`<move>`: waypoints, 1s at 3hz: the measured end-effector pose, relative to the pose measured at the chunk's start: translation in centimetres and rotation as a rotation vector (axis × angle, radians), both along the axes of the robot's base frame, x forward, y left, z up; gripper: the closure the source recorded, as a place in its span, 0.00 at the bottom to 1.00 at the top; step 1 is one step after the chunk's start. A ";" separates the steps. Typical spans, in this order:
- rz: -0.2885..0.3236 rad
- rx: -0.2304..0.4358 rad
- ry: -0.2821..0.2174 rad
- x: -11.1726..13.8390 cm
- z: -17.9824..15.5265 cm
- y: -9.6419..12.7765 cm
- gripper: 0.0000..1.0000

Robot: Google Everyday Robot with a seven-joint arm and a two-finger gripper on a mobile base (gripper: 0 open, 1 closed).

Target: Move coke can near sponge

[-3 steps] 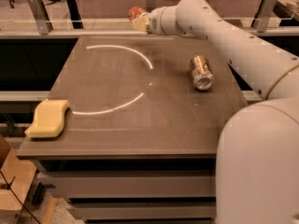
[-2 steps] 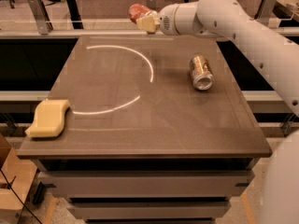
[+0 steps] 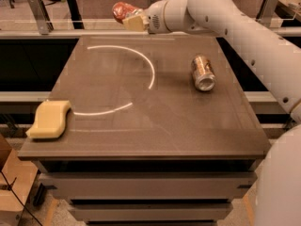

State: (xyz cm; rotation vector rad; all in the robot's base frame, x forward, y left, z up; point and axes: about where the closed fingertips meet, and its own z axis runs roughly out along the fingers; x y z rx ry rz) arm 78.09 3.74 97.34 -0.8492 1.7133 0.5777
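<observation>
Pincer (image 3: pixel 130 19) grips coke can (image 3: pixel 122 9) above table (image 3: pixel 164 126) rear; silver can (image 3: pixel 203 73) right.

On the bench (image 3: pixel 164 131) a second can (image 3: pixel 203 72) lies at the right; behind and left of that can my pincer (image 3: pixel 133 20) hangs over the far edge gripping the coke can (image 3: pixel 122 10), while the sponge (image 3: pixel 49 120) sits well left and forward of it.

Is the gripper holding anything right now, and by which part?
Yes. The gripper, above the far edge of the table, holds the coke can by its right part. Its left end sticks out free.
</observation>
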 end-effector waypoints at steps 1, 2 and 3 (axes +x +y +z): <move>0.093 -0.129 0.000 -2.6 -1.1 1.9 1.00; 0.180 -0.211 0.011 -6.1 -2.8 3.5 1.00; 0.245 -0.228 0.034 -9.4 -4.5 4.6 1.00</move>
